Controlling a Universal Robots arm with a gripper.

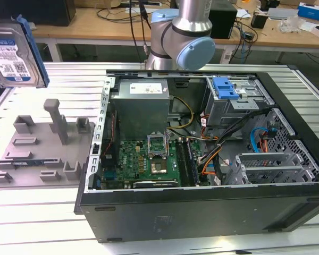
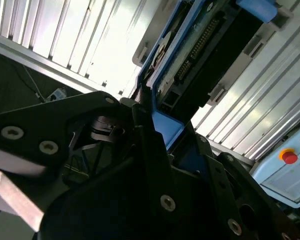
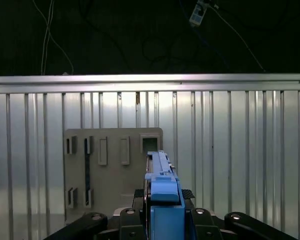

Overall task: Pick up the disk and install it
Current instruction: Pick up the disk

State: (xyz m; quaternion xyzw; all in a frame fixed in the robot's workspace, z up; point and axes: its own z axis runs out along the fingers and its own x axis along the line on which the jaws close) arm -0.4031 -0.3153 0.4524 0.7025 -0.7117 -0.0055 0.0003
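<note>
Arm (image 1: 187, 21): a smooth silver-grey tube joining rounded grey joint housings; the nearest housing is closed by a pale blue round cap (image 1: 195, 53), and a second pale blue band shows just above it. Gripper (image 3: 164, 196): matt black throughout, built of angular, plate-like links; bright round screw heads (image 2: 12, 132) are set into the black plates in the second wrist view; similar screws (image 3: 233, 217) stud the black links in the first wrist view; a pale grey bracket (image 2: 10, 187) adjoins the black housing.
</note>
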